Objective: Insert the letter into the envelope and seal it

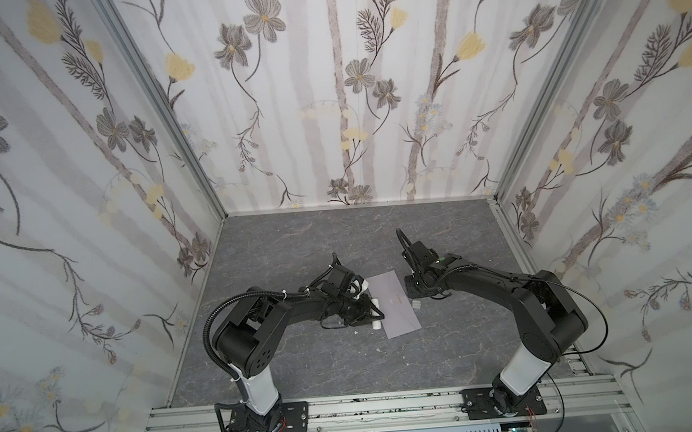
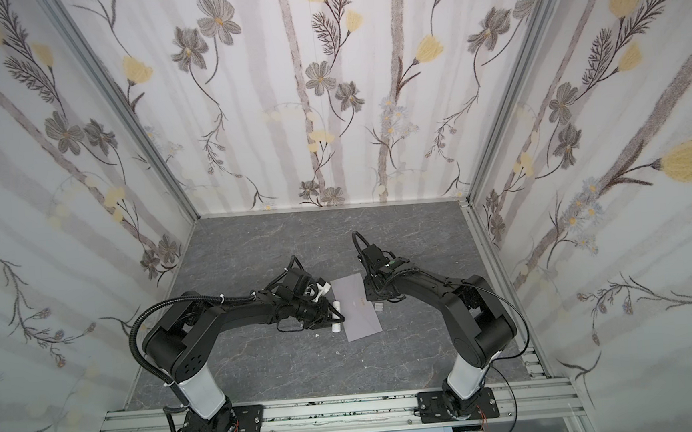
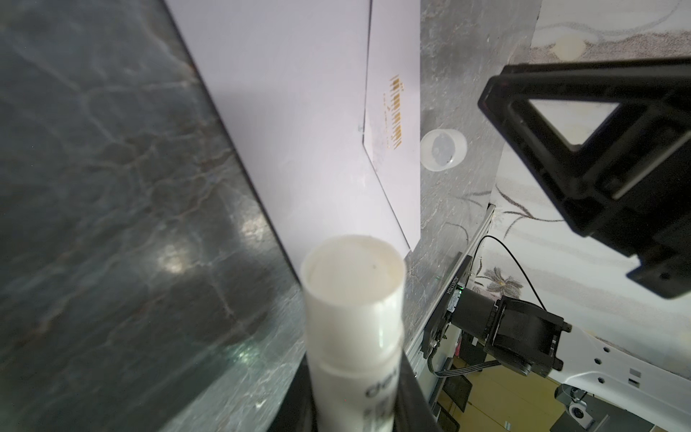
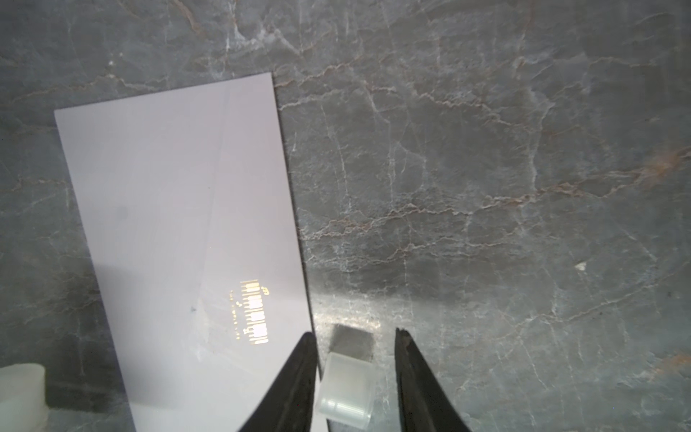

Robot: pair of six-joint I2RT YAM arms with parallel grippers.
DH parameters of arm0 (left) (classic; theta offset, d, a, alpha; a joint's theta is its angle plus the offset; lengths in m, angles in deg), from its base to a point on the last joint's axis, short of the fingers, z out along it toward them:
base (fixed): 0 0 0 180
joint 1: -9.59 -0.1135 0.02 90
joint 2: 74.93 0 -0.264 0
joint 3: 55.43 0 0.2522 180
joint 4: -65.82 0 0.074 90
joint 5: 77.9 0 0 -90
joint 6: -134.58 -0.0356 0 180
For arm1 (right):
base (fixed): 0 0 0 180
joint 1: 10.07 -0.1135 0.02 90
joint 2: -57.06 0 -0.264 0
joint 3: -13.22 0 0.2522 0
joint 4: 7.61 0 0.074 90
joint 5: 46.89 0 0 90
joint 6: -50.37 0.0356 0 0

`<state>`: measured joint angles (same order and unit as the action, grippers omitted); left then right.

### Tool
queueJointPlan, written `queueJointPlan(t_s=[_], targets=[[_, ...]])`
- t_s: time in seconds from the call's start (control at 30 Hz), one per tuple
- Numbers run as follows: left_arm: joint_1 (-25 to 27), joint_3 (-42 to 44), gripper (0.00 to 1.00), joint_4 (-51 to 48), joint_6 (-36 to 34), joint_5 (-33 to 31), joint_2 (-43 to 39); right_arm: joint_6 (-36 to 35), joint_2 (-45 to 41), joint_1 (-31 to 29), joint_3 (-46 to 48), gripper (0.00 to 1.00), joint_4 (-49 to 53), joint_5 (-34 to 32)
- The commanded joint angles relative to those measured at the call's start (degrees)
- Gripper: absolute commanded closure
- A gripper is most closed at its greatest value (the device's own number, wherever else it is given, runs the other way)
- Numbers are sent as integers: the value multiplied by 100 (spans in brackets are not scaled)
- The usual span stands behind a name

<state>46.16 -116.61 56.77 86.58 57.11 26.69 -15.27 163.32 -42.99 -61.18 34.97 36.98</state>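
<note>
Right end effector (image 4: 354,333) astride cap (image 4: 346,392) beside envelope (image 4: 179,224)

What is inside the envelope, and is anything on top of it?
The envelope lies flat, flap folded down; only its gold printed mark shows on top. Its inside is covered, so the letter cannot be seen.

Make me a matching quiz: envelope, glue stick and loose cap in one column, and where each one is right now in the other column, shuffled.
Things:
1. envelope
2. glue stick
3. cap

Places:
A. gripped by the left end effector
B. on the table, between the open jaws of the right end effector
C. lying flat, printed mark facing up

Pairs: 1-C, 2-A, 3-B
</note>
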Motion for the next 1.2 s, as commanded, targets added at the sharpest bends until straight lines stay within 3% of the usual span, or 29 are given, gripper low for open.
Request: queueJointPlan(t_s=[0.0, 0.6, 1.17], targets=[[-15, 13, 100, 118, -44, -26, -26, -67, 119, -27, 10, 63, 1, 105], [-11, -12, 100, 118, -43, -45, -4, 34, 47, -17, 286, 66, 208, -125], [-17, -21, 100, 118, -51, -25, 7, 207, -540, 109, 780, 65, 377, 150]])
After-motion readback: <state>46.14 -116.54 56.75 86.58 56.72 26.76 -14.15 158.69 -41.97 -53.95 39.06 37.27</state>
